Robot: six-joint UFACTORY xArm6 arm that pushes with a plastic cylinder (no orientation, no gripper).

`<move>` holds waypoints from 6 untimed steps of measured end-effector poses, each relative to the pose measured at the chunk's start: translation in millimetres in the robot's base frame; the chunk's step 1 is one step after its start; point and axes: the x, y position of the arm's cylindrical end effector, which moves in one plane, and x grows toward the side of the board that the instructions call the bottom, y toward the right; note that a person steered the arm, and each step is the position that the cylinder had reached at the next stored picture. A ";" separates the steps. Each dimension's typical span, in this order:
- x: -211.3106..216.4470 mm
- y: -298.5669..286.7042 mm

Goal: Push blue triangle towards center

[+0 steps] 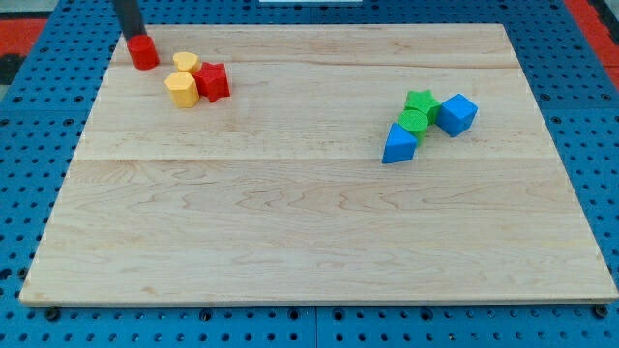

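Note:
The blue triangle [399, 143] lies on the wooden board [309, 232] at the view's right, touching a green round block [413, 120] just above it. A green star [422, 101] and a blue cube [456, 113] sit close by to its upper right. My tip [133, 38] is at the view's top left, touching the top of a red cylinder [144, 53], far from the blue triangle.
A yellow heart-like block [186, 63], a yellow hexagon [181, 88] and a red star [213, 81] cluster at the upper left, right of the red cylinder. A blue pegboard [39, 116] surrounds the board.

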 end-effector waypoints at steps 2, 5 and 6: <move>59.1 30.9; 193.9 129.9; 248.5 262.2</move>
